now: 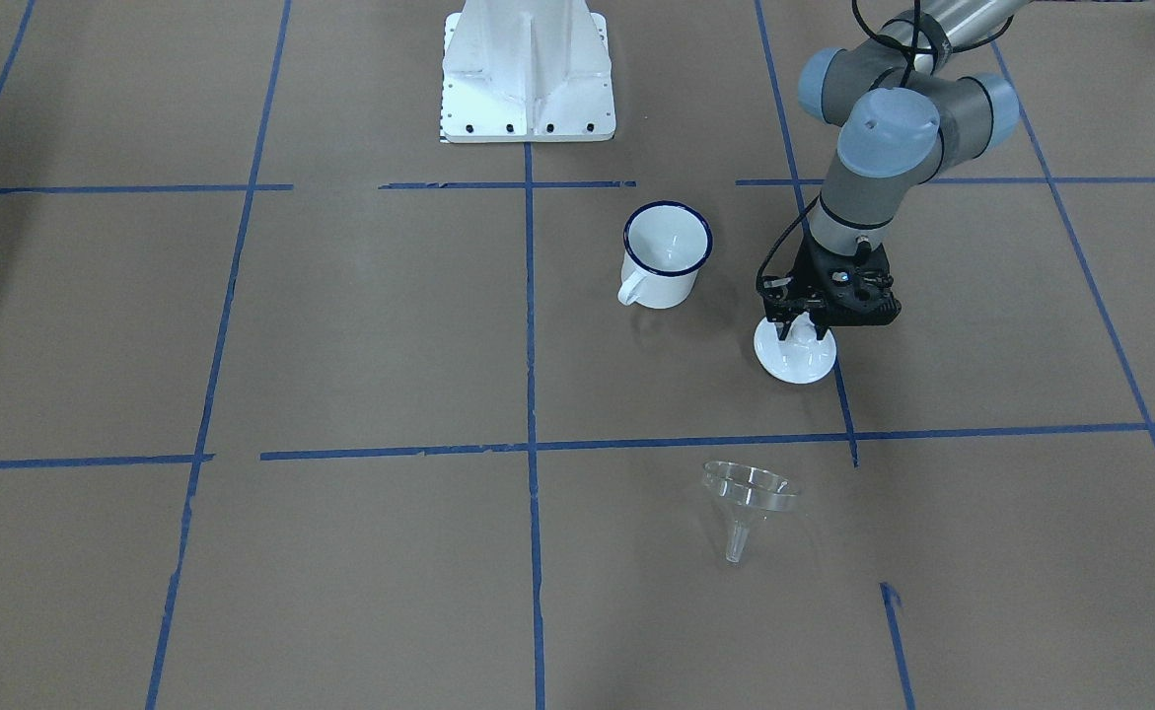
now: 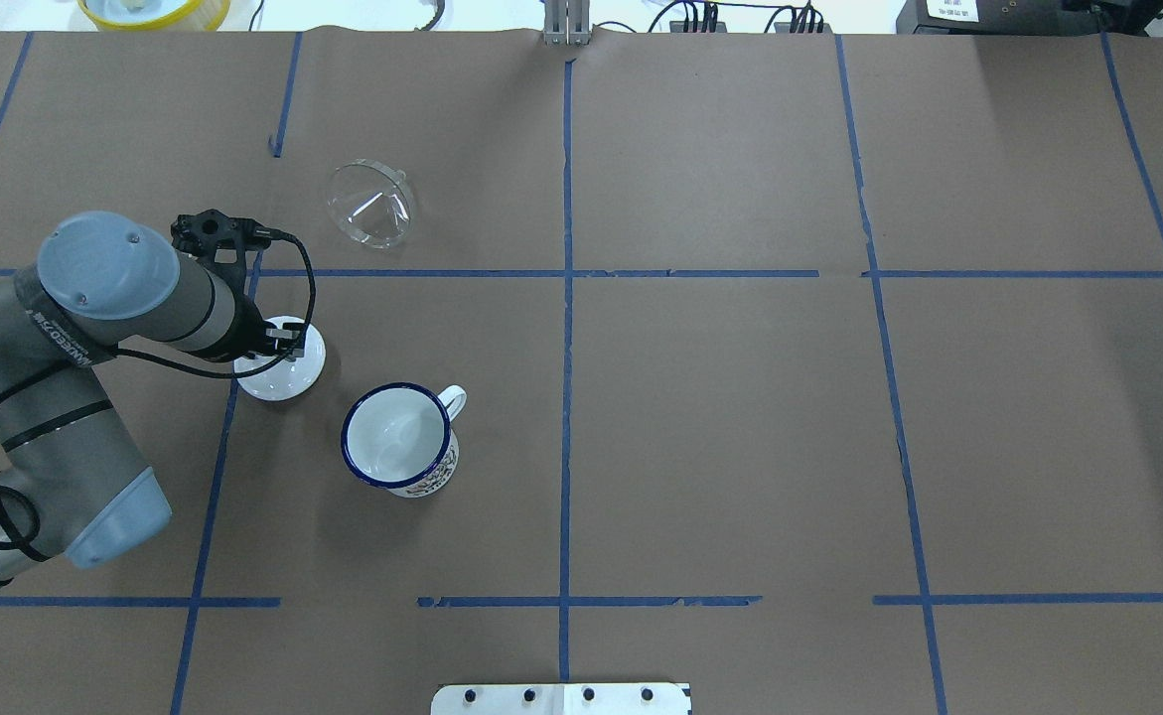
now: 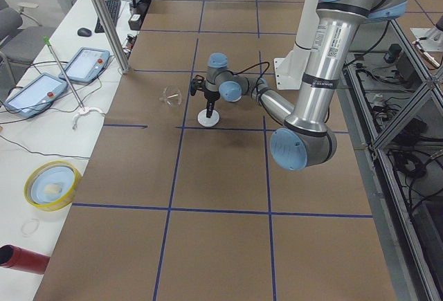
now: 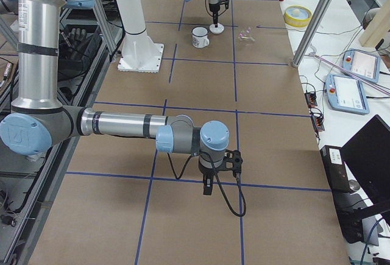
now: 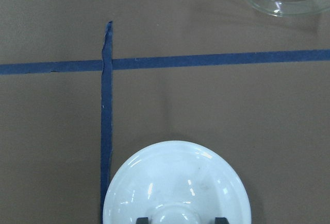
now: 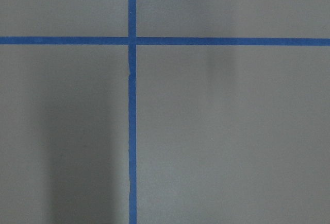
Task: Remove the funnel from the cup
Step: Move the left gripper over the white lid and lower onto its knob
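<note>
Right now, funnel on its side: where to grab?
Probably the funnel by its upper rim, from above, one finger inside: it lies tilted, mouth toward the robot, spout away, so that rim stands clear. The left tool has its open fingers around the lid's knob, not yet holding it.

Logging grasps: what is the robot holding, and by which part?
Nothing yet: the left gripper's fingers are part open around the white lid's knob; funnel and cup stand free.

Overhead, I see brown table (image 2: 740, 447) w/ blue tape grid (image 2: 566, 397): cup (image 2: 400, 437) upright, lid (image 2: 293, 382) at its 10 o'clock, funnel (image 2: 370, 204) on side at 12.
</note>
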`<state>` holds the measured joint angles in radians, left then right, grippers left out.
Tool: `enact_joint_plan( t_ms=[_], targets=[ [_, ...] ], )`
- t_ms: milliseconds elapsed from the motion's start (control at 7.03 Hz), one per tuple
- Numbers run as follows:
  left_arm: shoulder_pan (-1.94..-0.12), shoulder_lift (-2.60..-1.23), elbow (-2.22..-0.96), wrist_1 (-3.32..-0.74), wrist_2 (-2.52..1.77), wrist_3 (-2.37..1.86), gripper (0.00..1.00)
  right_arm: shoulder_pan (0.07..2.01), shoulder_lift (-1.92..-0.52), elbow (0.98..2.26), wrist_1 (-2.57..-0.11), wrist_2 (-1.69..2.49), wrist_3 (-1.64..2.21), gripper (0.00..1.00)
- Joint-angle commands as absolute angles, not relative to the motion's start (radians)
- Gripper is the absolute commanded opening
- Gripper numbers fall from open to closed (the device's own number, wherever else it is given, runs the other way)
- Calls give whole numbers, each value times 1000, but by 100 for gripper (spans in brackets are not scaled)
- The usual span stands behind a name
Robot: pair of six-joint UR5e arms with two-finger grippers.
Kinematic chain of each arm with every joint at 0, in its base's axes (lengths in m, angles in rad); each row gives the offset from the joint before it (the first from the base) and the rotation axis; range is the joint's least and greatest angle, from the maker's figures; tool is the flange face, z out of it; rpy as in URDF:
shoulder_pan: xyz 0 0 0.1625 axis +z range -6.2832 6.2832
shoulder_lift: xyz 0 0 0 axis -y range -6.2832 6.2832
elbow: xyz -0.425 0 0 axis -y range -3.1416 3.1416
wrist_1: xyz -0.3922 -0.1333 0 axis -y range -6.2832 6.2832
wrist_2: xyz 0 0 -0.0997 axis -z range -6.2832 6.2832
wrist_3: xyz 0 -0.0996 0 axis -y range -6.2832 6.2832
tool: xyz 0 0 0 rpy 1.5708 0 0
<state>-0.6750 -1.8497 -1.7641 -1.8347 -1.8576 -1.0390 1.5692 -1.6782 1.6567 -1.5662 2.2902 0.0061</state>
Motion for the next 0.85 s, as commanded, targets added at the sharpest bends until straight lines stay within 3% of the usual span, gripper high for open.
enact_joint_plan(
  t_ms=[0,711],
  targets=[
    [-676,-1850,-1766,-1835,-1859,-1017,53,1569,-1678,1657,-1566,2290,6,100],
    [-687,-1852,-1763,-1835,-1859,-1017,50,1569,-1678,1657,-1566,2290,6,100]
  ],
)
